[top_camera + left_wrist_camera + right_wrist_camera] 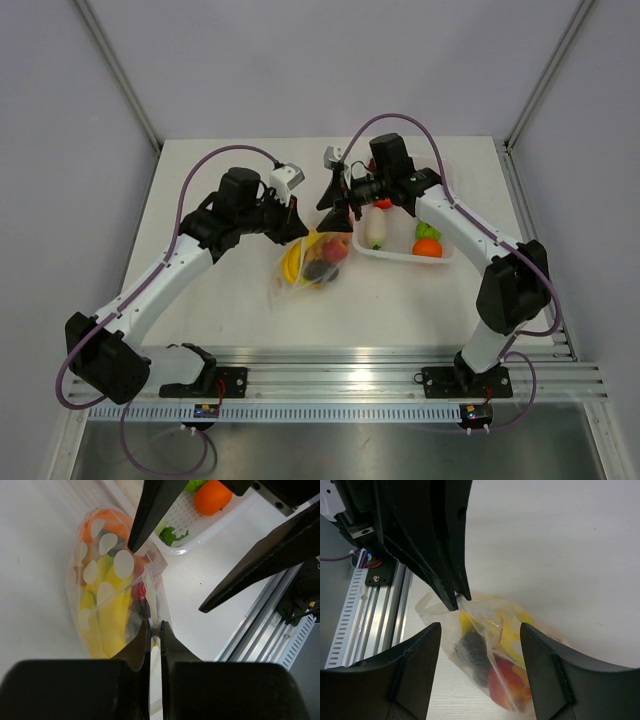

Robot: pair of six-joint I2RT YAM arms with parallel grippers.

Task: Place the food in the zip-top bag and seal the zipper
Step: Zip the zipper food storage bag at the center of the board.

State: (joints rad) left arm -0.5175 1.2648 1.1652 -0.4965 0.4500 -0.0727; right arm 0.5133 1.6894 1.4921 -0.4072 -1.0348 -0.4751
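The zip-top bag lies on the table and holds food: yellow bananas, a dark purple piece and a red piece. My left gripper is shut on the bag's mouth edge, the zipper strip running up from its fingertips. In the top view it sits at the bag's far end. My right gripper is open and empty, hovering just above the bag with one finger on each side. In the top view it is just right of the left gripper.
A white tray stands right of the bag, holding a white piece, an orange and a green piece. The aluminium rail runs along the near table edge.
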